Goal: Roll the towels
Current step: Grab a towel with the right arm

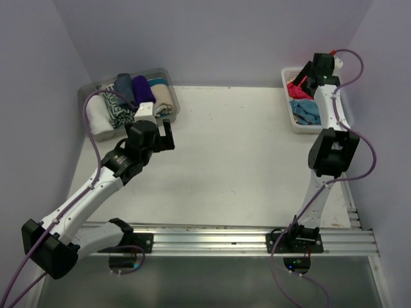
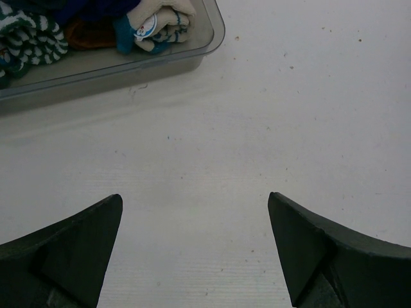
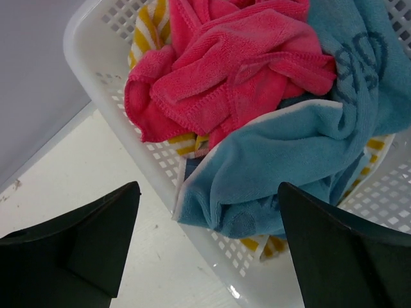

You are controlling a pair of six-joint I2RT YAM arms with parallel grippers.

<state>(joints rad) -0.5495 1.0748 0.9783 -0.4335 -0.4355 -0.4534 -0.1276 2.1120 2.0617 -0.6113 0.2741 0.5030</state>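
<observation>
The right pincer [image 3: 207,186] hangs released over the white basket [image 3: 96,45] — pink towel [image 3: 237,70] and blue towel [image 3: 289,154] lie crumpled inside, just ahead of it. The left pincer [image 2: 194,196], released too, is above the bench [image 2: 289,115].

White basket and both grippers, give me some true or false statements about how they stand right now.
1. The right gripper is open, close to the white basket. True.
2. The pink towel lies flat on the table. False: it is crumpled in the basket.
3. The left gripper holds a towel. False: it is open and empty over the table.
4. The blue towel drapes over the basket's rim. True.
5. The clear tray is empty. False: it holds rolled towels.
</observation>
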